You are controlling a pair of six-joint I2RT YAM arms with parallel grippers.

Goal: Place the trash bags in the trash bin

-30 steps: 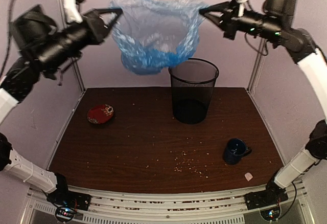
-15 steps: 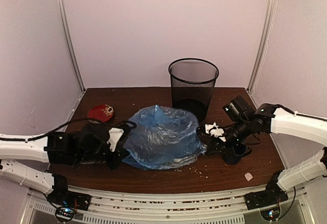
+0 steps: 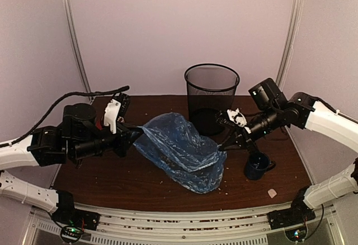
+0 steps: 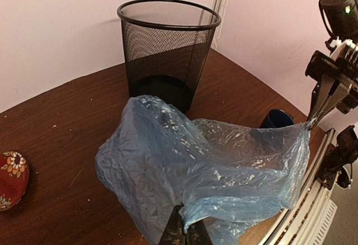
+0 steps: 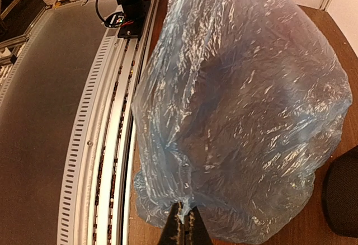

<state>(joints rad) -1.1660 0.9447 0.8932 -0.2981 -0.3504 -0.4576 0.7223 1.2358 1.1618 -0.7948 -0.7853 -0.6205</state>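
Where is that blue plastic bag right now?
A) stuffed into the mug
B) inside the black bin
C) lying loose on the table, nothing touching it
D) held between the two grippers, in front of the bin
D: the left gripper and the right gripper each pinch an edge of the blue bag, which hangs between them on the near side of the bin.

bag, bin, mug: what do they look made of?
trash bag: thin plastic film, light blue, translucent and glossy, shown by its fine wrinkles and bright highlights.
trash bin: black wire mesh, probably metal, with a matte finish. You can see through the wall, and the rim is rolled.
mug: dark blue, with a smooth sheen. It is likely glazed ceramic, though enamel cannot be ruled out.
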